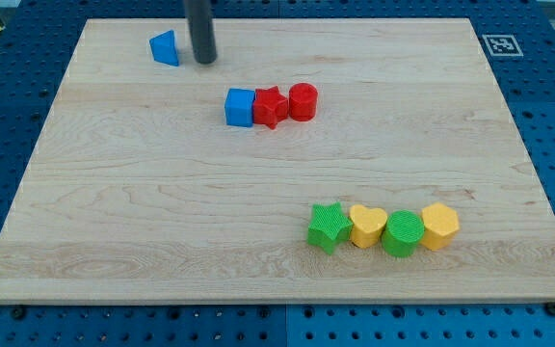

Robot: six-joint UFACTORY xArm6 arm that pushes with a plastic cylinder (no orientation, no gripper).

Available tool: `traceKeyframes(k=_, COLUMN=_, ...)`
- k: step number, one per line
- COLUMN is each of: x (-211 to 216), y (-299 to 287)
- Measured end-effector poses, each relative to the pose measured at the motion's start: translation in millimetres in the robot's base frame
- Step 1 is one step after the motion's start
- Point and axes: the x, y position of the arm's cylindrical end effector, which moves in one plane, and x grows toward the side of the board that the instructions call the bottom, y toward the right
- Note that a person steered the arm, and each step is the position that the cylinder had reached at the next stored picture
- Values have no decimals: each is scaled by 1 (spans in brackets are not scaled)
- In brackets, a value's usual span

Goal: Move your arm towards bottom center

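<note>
My rod stands upright at the view's top left; my tip (203,60) rests on the board (143,212), holding nothing, just right of the blue wedge (165,47). Below right: blue cube (240,106), red star (270,106), red cylinder (303,101) touching. Bottom center is well apart from my tip; to its right sit green star (329,226), yellow heart (367,226), green cylinder (402,233), yellow hexagon (439,226).

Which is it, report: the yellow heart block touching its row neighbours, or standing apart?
Touching. The yellow heart sits pressed between the green star and green cylinder, no board showing between.
</note>
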Motion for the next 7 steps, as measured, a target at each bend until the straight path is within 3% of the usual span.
traceKeyframes(k=1, x=0, y=-25)
traceKeyframes(k=4, x=2, y=-23)
traceKeyframes(k=5, x=39, y=-34)
traceKeyframes(k=7, x=156, y=-47)
